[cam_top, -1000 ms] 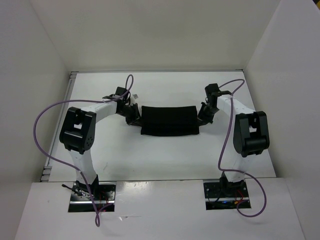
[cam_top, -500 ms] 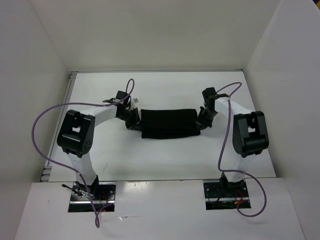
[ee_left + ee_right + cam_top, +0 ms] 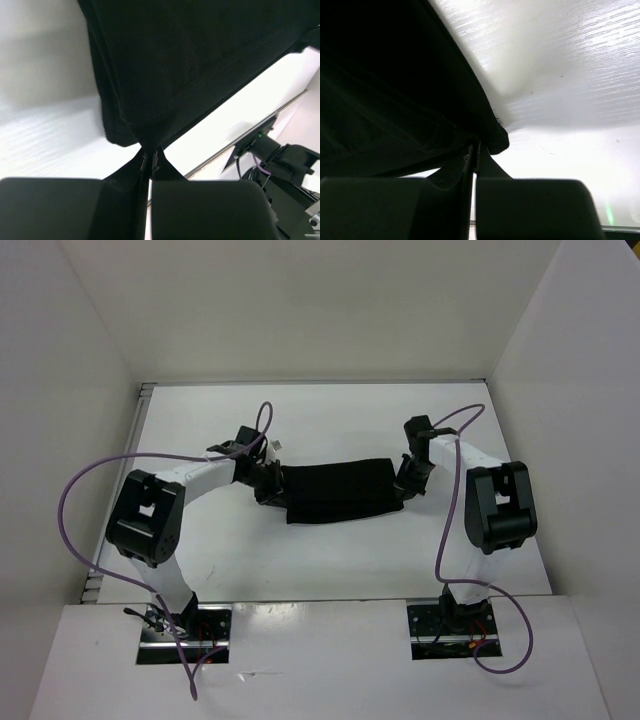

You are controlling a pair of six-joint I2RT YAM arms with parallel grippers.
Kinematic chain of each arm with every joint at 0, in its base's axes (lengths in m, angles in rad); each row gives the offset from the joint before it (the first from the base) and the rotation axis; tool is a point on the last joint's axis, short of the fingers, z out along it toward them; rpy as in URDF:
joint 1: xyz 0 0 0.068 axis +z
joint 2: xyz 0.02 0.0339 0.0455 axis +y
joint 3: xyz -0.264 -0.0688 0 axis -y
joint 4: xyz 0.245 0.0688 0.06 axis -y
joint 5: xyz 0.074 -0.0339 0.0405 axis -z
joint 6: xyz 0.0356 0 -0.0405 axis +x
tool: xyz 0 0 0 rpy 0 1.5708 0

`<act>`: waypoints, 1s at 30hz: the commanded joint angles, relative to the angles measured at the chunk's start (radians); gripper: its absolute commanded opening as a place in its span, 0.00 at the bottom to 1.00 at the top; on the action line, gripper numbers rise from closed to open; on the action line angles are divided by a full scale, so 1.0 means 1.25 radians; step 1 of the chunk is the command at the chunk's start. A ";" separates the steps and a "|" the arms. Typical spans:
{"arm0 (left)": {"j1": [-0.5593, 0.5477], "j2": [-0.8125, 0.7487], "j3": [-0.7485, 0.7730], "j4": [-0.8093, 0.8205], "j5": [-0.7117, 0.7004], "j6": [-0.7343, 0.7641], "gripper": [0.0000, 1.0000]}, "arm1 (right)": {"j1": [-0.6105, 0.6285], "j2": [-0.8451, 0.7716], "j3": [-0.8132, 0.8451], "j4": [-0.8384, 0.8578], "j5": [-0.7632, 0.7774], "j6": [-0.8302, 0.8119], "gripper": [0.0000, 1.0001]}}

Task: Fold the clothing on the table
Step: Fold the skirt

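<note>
The clothing, a plain black garment, stretches as a wide band across the middle of the white table, slightly tilted with its left end nearer. My left gripper is shut on its left edge; in the left wrist view the clothing hangs from the pinched fingertips above the table. My right gripper is shut on the right edge, and the right wrist view shows the clothing clamped at the fingertips.
White walls enclose the table on three sides. A thin metal rail runs along the far edge. Purple cables loop off both arms. The arm bases sit at the near edge.
Both grippers kept their hold while the clothing shifted slightly toward the near side. The left end moved nearer, so the band now sits at a slant.
</note>
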 commanded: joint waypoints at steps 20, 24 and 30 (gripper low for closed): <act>-0.073 -0.105 -0.142 -0.046 -0.061 -0.054 0.79 | -0.008 0.005 0.001 -0.031 0.170 0.041 0.28; -0.073 -0.225 -0.142 -0.108 -0.078 -0.072 0.80 | -0.008 -0.116 0.001 -0.061 0.177 0.076 0.35; -0.073 -0.342 -0.086 -0.120 -0.108 -0.088 0.77 | 0.001 -0.190 0.038 -0.099 0.160 0.052 0.40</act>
